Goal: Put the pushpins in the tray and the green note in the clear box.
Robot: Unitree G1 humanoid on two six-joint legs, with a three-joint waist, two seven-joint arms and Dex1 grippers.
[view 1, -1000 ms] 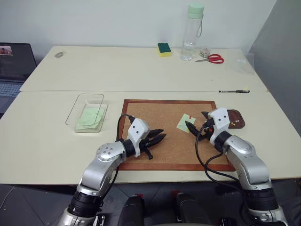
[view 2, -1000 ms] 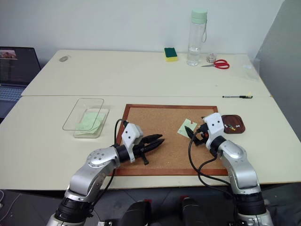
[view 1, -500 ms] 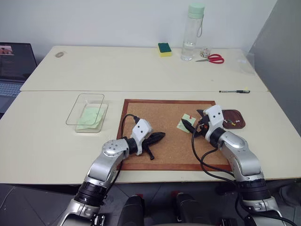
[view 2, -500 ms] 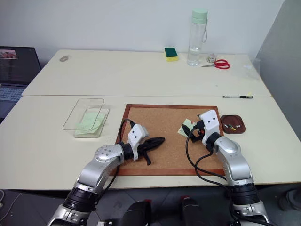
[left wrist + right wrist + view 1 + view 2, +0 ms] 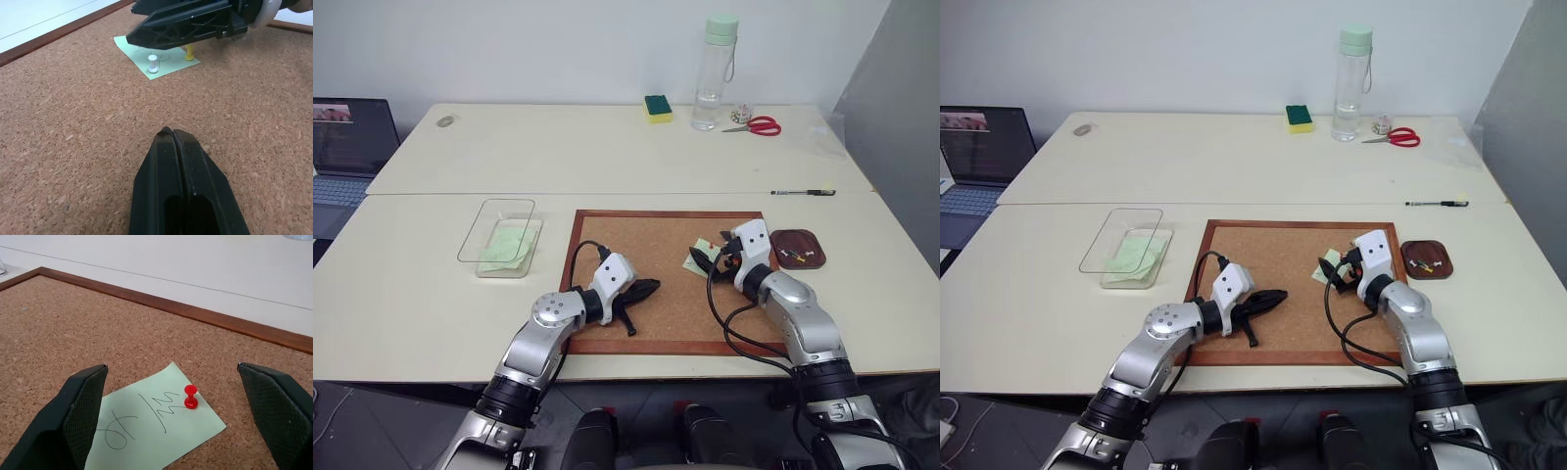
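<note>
The green note lies on the cork board with a red pushpin stuck in it. The left wrist view shows a white pushpin and a yellow pushpin in the same note. My right gripper hovers open just over the note, a finger on each side of it. Left of it on the board, my left gripper is shut on nothing and points toward the note. The brown tray sits right of the board and holds a few pins. The clear box stands to the left with green paper inside.
The wood-framed cork board fills the middle of the near table. A pen lies behind the tray. On the far table stand a bottle, a sponge and scissors. A laptop is at far left.
My left gripper's fingers have closed fully and it has sunk toward the board. My right gripper has moved forward over the note, still open. The camera has shifted slightly.
</note>
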